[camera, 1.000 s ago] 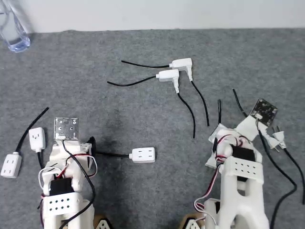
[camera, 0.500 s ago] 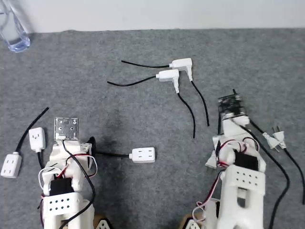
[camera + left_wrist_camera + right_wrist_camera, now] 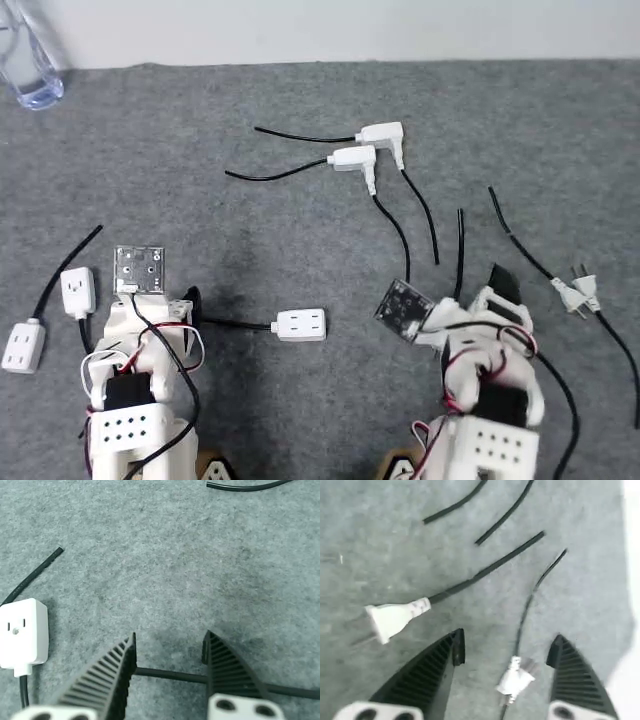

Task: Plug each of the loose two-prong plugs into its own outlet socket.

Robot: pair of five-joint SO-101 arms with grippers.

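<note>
My left fingers (image 3: 110, 675) sit wide apart, empty, straddling a thin black cord (image 3: 170, 674). Right fingers (image 3: 432, 672) equally spread, holding nothing, near a white two-prong plug (image 3: 395, 620). The high view gives me a white strip socket (image 3: 300, 324) at six o'clock.

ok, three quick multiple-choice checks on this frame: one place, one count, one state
1. Where does the middle socket's cord run?
A) between the left hand's fingers
B) under the bottle
C) over the right arm
2. How many sockets have nothing plugged in?
A) one
B) three
C) six
3. The right hand is:
A) open, empty
B) shut on a plug
C) shut on a cord

1 A: the left wrist view shows the black cord crossing between the fingers.
2 B: the middle one plus two further left.
3 A: its fingers stand apart above the loose plugs.
</note>
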